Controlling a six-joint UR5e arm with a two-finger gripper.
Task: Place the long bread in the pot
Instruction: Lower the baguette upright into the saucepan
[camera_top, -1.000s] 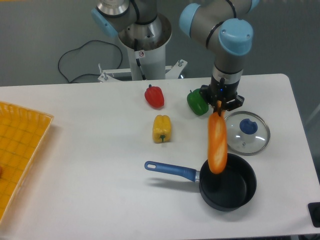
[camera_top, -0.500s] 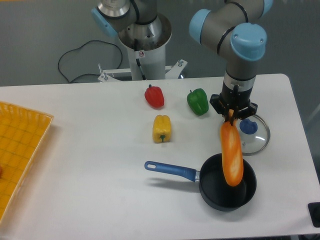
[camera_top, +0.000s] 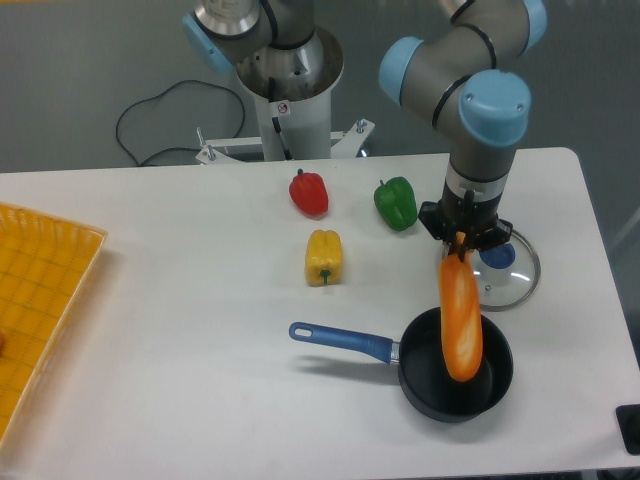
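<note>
The long bread, a glossy orange loaf, hangs upright from its top end in my gripper, which is shut on it. Its lower end reaches down into the pot, a small black saucepan with a blue handle pointing left, near the table's front right. Whether the loaf's tip touches the pot's bottom I cannot tell.
A glass lid with a blue knob lies just behind the pot, partly hidden by the bread and gripper. A green pepper, a red pepper and a yellow pepper stand mid-table. A yellow tray is at the left edge.
The gripper carried the bread to the right, from the pot's left rim to over the pot's middle.
</note>
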